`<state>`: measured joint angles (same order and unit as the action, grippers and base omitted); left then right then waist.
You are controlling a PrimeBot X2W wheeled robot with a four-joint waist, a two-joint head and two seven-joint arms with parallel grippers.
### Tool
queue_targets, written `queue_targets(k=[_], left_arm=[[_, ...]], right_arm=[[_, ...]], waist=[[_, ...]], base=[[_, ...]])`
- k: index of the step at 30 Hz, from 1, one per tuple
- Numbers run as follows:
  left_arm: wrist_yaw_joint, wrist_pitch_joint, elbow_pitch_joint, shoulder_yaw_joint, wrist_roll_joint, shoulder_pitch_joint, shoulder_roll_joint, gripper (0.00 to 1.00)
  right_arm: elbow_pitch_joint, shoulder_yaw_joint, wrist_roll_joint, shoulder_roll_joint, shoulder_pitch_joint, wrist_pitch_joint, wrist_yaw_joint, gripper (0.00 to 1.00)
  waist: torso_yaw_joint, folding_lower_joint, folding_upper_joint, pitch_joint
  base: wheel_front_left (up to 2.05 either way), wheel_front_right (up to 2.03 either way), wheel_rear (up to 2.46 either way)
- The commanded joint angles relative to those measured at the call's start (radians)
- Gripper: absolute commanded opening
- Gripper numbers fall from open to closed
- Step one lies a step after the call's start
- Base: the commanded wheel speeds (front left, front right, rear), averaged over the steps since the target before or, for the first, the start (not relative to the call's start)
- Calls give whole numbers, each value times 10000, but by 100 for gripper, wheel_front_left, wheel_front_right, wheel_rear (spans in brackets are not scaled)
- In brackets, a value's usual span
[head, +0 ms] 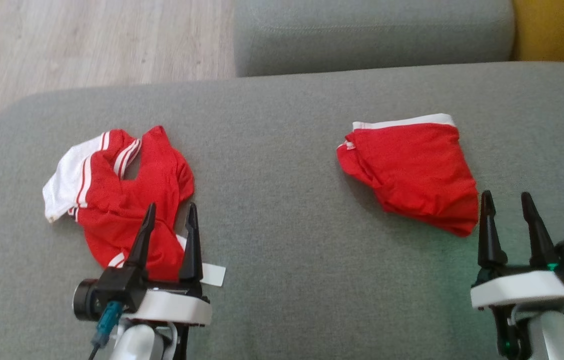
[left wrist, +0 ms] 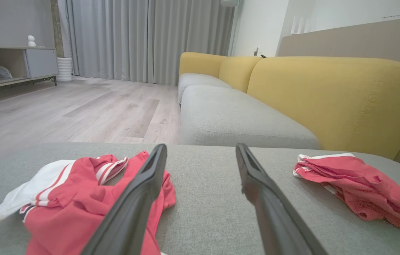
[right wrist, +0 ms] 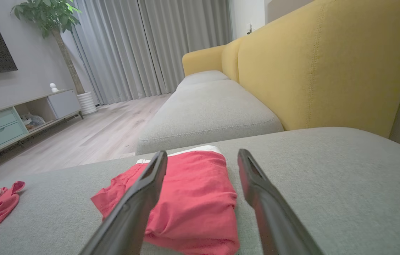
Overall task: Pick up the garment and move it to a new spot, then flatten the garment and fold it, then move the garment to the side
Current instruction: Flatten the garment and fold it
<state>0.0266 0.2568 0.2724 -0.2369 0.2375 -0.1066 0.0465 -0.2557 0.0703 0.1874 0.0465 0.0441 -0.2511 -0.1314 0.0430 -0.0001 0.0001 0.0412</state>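
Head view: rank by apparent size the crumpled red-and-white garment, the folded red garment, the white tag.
1. crumpled garment, only slightly larger, nearly alike
2. folded garment
3. white tag, clearly smallest

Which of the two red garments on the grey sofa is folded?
The red garment with the white band, by the right gripper; the red-and-white striped garment lies crumpled.

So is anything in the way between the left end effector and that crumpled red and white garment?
Nothing visible. The left end effector stands open right at the near edge of the crumpled garment on the grey cushion. The folded red garment lies well apart, to its right.
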Motion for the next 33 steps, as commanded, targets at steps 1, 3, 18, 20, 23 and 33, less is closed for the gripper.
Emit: queue_targets(k=[1,3,18,20,23,33], left_arm=[[-2,49,-391,271,-52,-453,37,100],[-19,49,-445,183,-36,-629,37,100],[-22,49,-532,-231,137,-1814,37,100],[-23,49,-521,-260,157,-1899,37,100],[-5,49,-494,-296,197,-1993,37,100],[83,49,-375,-285,202,-2007,37,100]], right_arm=[[312,-306,-90,40,627,-106,7,12],[108,-293,-213,40,995,-103,7,0],[-3417,1176,-1525,507,5002,573,7,0],[-4112,1562,-1767,570,5393,572,7,0],[-5236,1856,-2073,586,5776,684,7,0],[-6105,203,-1691,146,6229,-72,7,0]], waist=[[143,1,-1,279],[281,1,-1,601],[1358,1,-1,2611],[1445,1,-1,2708],[1519,1,-1,2760],[1321,1,-1,2399]], base=[[0,0,0],[0,0,0],[0,0,0],[0,0,0],[0,0,0],[0,0,0]])
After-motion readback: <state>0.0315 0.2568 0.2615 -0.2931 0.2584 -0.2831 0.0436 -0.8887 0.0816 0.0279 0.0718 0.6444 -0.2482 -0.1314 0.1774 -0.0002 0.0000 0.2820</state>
